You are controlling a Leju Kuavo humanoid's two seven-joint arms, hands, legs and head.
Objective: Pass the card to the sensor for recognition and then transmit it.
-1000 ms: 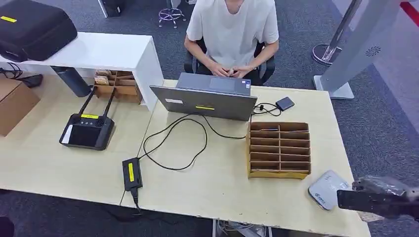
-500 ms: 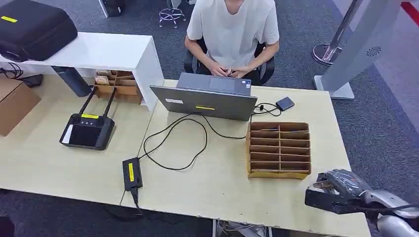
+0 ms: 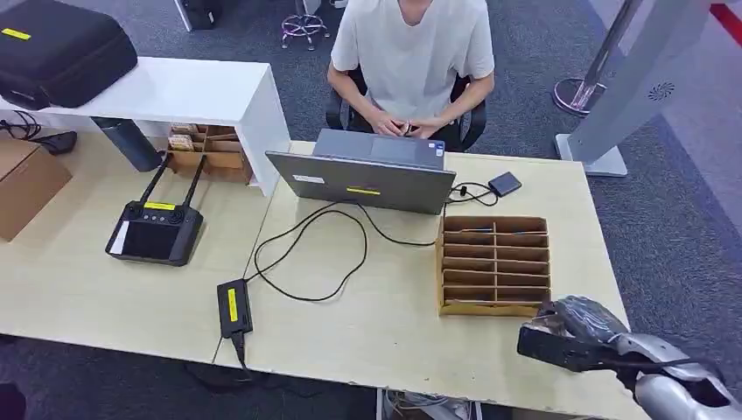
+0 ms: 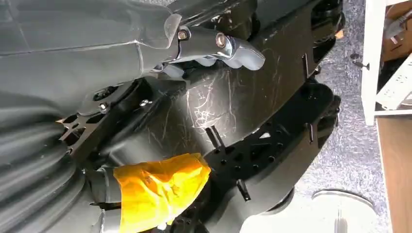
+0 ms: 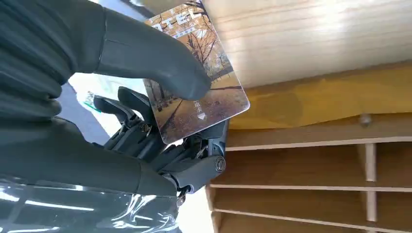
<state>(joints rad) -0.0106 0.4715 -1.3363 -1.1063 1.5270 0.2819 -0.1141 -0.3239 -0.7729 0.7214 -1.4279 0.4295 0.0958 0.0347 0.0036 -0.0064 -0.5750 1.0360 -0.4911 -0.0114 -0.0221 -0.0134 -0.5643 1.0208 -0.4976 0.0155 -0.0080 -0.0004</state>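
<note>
- I'm looking into an office, going by the grey carpet floor under everything.
- Pale wooden desks stand pushed together, with a person seated at an open laptop.
- A power brick and its black cable trail across the desk.
- A wooden pigeonhole organiser and a cardboard box lie on the desks.

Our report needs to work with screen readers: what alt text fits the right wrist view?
The robot's right hand pinches a card printed with an autumn tree scene between its thumb and fingers, held close over a wooden compartment rack on a pale wooden table.
</note>
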